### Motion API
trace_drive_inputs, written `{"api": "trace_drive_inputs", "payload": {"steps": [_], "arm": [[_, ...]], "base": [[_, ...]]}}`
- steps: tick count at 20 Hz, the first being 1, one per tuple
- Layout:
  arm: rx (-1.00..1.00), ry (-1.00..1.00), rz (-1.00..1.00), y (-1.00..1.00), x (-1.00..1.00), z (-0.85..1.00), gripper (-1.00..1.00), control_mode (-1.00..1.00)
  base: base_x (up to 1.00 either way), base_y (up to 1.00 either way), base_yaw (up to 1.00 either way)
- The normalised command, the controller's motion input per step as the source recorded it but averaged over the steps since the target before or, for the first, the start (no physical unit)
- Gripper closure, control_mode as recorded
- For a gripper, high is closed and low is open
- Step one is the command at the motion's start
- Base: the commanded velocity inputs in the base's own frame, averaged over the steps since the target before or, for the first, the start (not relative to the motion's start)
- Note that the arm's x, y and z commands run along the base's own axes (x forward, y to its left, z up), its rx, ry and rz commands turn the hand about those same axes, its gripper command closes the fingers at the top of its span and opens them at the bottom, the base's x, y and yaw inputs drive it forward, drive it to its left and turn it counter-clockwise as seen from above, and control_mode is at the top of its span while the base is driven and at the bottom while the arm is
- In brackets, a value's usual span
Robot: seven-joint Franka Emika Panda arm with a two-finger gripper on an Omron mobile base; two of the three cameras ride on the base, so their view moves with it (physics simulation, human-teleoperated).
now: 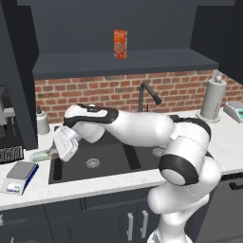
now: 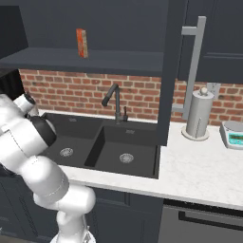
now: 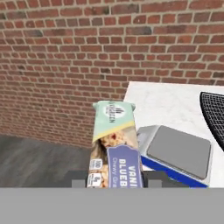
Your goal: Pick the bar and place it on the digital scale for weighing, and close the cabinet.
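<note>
The gripper (image 3: 116, 181) is clamped on the bar (image 3: 114, 144), gripping its near end so the far end juts forward, free to be laid down; the digital scale (image 1: 20, 176) sits on the counter (image 1: 71, 187) left of the sink (image 1: 102, 163), just beyond the bar; the cabinet (image 2: 190, 42) stands open.

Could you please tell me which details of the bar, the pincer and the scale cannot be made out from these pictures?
- Hand view: the bar's lower end is hidden behind the grey gripper body at the bottom edge.
- Left base view: the bar is small and blurred, its wrapper unreadable; the robot's white hand covers the pincer around it.
- Scale, left base view: display too small to read.
- Right base view: the cabinet door stands open edge-on, its front hidden.
</note>
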Motion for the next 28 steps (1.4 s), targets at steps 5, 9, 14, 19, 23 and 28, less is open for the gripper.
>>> {"api": "trace_drive_inputs", "payload": {"steps": [5,9,14,19,23,28], "arm": [[0.02,-0.04,0.01,0.36,0.42,-0.26,1.00,-1.00],[0.06,-0.03,0.00,0.33,0.49,-0.41,1.00,-1.00],[0.07,-0.02,0.00,0.51,0.40,-0.36,1.00,-1.00],[0.00,0.00,0.00,0.53,0.25,0.00,1.00,-1.00],[0.00,0.03,0.00,0.27,0.16,-0.01,1.00,-1.00],[0.00,0.02,0.00,0.05,0.04,-0.20,1.00,-1.00]], "base": [[0.00,0.00,0.00],[0.00,0.00,0.00],[0.00,0.00,0.00],[0.00,0.00,0.00],[0.00,0.00,0.00],[0.00,0.00,0.00]]}}
